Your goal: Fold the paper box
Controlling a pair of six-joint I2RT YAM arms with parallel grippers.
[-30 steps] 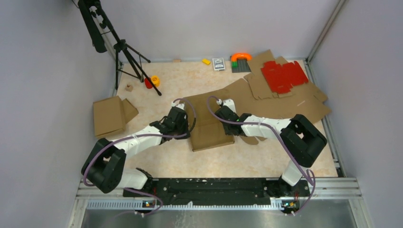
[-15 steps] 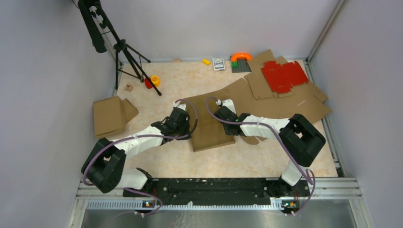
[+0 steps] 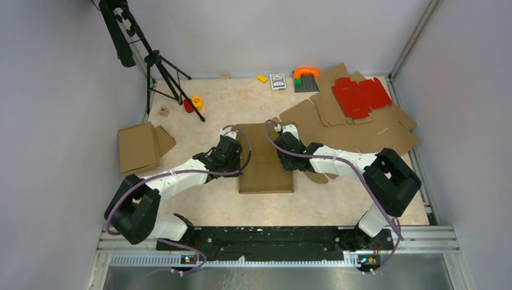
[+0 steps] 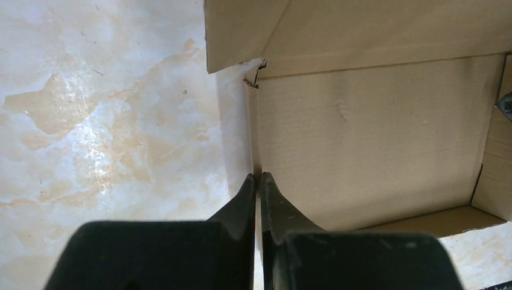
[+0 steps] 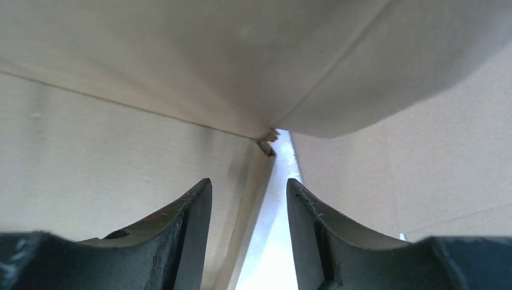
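Note:
The paper box is a brown cardboard piece lying squarely in the middle of the table between my two arms. Its walls are partly raised. My left gripper is shut on the box's left wall; in the left wrist view the fingertips pinch the thin cardboard edge, with the box floor to their right. My right gripper is at the box's right side and open. In the right wrist view the jaws stand apart around the wall's edge without touching it, and a curved flap hangs above.
Flat cardboard sheets are piled at the back right with a red die-cut sheet on top. A folded cardboard box lies at the left. A tripod and small toys stand at the back.
The right gripper has opened and let go of the box's right wall. The box has swung from a skewed position to lie square. The left gripper stays shut on the left wall.

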